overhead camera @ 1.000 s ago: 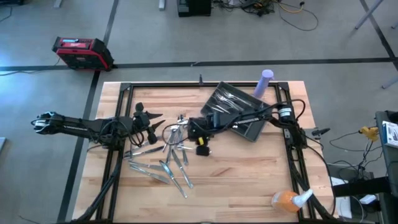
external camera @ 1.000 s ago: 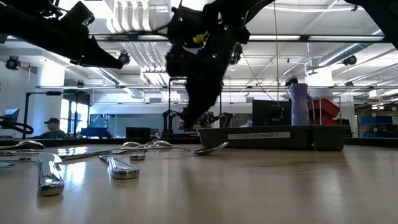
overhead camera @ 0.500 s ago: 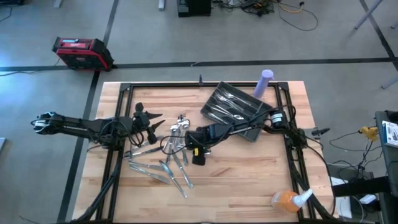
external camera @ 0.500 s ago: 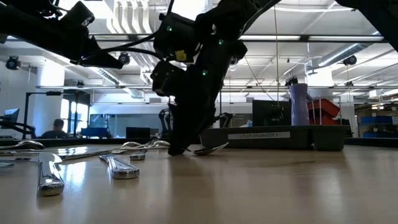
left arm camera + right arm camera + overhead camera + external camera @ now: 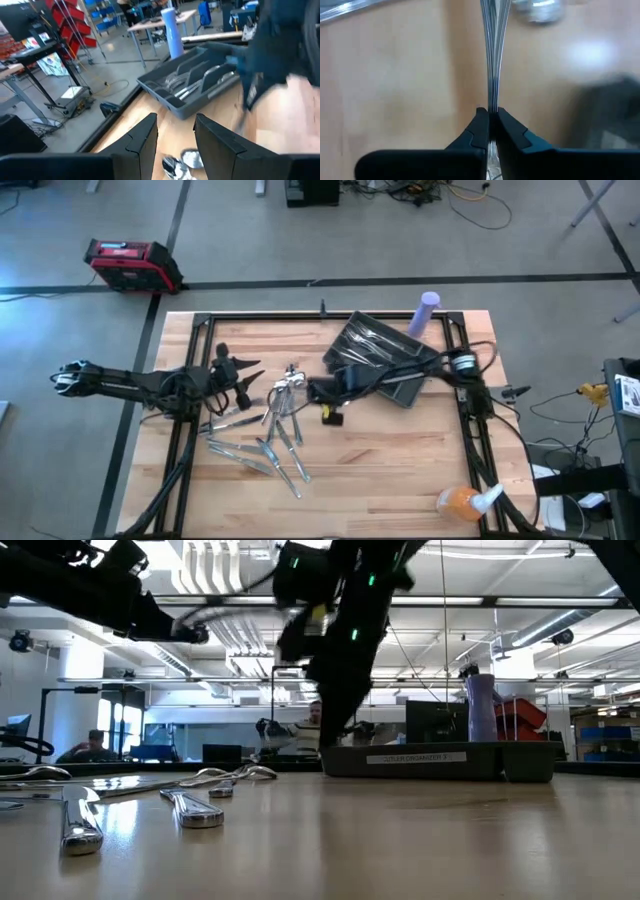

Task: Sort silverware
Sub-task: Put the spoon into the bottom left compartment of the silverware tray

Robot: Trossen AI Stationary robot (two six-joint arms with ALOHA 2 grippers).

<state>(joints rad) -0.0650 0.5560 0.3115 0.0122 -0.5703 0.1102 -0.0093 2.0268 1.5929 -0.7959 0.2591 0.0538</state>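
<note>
The silverware (image 5: pixel 268 432) lies in a loose pile on the wooden table's left middle, and the low view shows its pieces (image 5: pixel 80 823) flat on the wood. More pieces lie in the dark compartmented tray (image 5: pixel 375 350) at the far right. My right gripper (image 5: pixel 312 390) hangs between pile and tray, above the table (image 5: pixel 335 690), shut on one slim shiny piece (image 5: pixel 493 55) seen edge-on. My left gripper (image 5: pixel 250 378) stands open over the pile's far left side, with nothing between its fingers (image 5: pixel 142 137). My right gripper pinches one end of the slim piece (image 5: pixel 492 100) between its two fingers. The piece runs straight on past the fingertips, in line with them, its thin edge toward the camera. In the low view nothing reaches from the gripper down to the table.
A purple bottle (image 5: pixel 428 310) stands at the far edge beside the tray. At the near right corner is an orange spray bottle (image 5: pixel 460 502). Black frame rails (image 5: pixel 190 450) run along the table's edges. The near middle of the table is bare wood.
My right gripper dropped to the table at the pile's right side, then rose again and drew back toward the tray. The spoon that lay on the table in front of the tray in the low view is gone from there.
</note>
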